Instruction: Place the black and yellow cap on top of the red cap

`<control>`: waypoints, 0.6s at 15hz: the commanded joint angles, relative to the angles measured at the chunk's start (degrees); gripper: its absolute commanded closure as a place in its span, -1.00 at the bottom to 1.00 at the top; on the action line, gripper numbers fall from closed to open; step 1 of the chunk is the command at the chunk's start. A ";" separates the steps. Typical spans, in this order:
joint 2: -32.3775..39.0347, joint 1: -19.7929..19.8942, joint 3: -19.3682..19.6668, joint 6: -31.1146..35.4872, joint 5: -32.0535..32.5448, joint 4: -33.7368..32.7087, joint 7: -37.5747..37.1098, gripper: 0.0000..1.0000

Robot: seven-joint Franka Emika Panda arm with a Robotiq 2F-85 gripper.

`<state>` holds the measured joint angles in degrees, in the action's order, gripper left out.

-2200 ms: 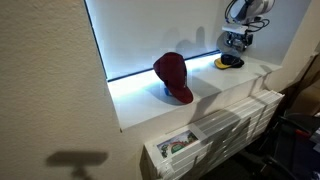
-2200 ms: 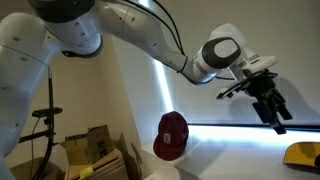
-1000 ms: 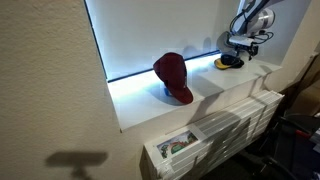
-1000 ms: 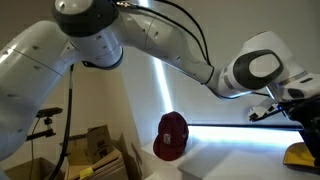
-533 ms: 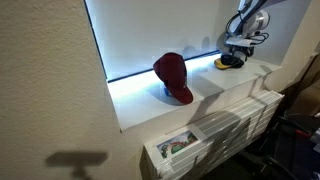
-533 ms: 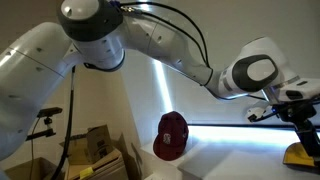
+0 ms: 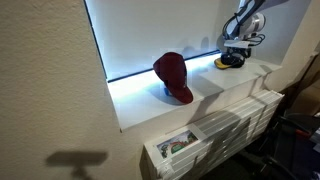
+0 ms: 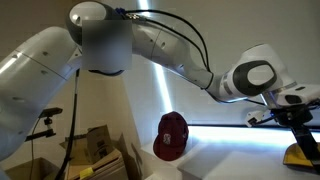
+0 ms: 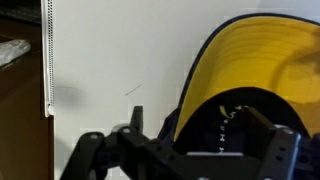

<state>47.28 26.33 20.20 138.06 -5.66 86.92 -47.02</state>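
While the white Panda arm (image 8: 110, 50) is stretching across an exterior view, the white windowsill (image 7: 215, 88) is bearing the red cap (image 7: 173, 77) at mid-ledge, well apart from the black and yellow cap (image 7: 229, 62) lying at the ledge's end. The gripper (image 7: 238, 50) is hovering low over that cap, fingers (image 9: 88, 150) spread wide either side of one edge

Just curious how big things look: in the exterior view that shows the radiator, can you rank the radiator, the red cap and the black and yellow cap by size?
1. radiator
2. red cap
3. black and yellow cap, but it sits farther from the camera, so its real size is unsure.
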 commanded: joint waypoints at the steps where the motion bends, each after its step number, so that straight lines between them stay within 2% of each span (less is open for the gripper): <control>1: 5.08 -2.06 3.06 -4.64 -0.17 -4.84 -5.01 -1.00; 2: 6.88 -2.02 3.91 -6.01 0.23 -6.22 -7.11 -1.00; 3: 2.84 -1.46 2.30 -3.41 -0.53 -2.27 -3.76 -1.00; 7: 6.60 -1.82 3.41 -4.07 -0.12 -5.01 -6.43 -1.00; 8: 6.34 -1.85 3.44 -3.56 -0.38 -4.82 -6.83 -0.50; 9: 6.34 -1.69 3.24 -3.54 -0.54 -4.96 -6.58 -0.45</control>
<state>53.56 24.58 23.48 134.24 -5.53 82.10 -53.62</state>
